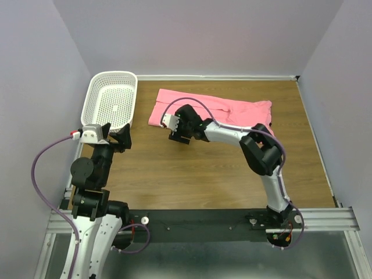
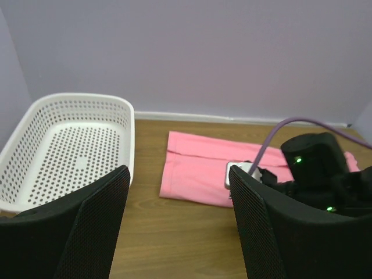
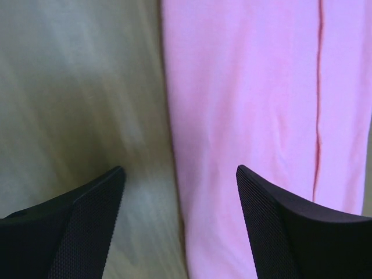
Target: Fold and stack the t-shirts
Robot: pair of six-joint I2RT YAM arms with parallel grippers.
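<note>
On a lilac-walled wood table (image 1: 192, 174) the t-shirt (image 1: 232, 107) is laid part-folded along the far edge. The right gripper (image 3: 180, 180), over its left end, and the left gripper (image 2: 180, 180) are held apart; a further fold is judged next, for which that end must be pinched.

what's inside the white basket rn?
Nothing visible: the white basket shows only its bare perforated floor in the top and left wrist views. The foot of its near wall is hidden behind the rim and the left gripper.
</note>
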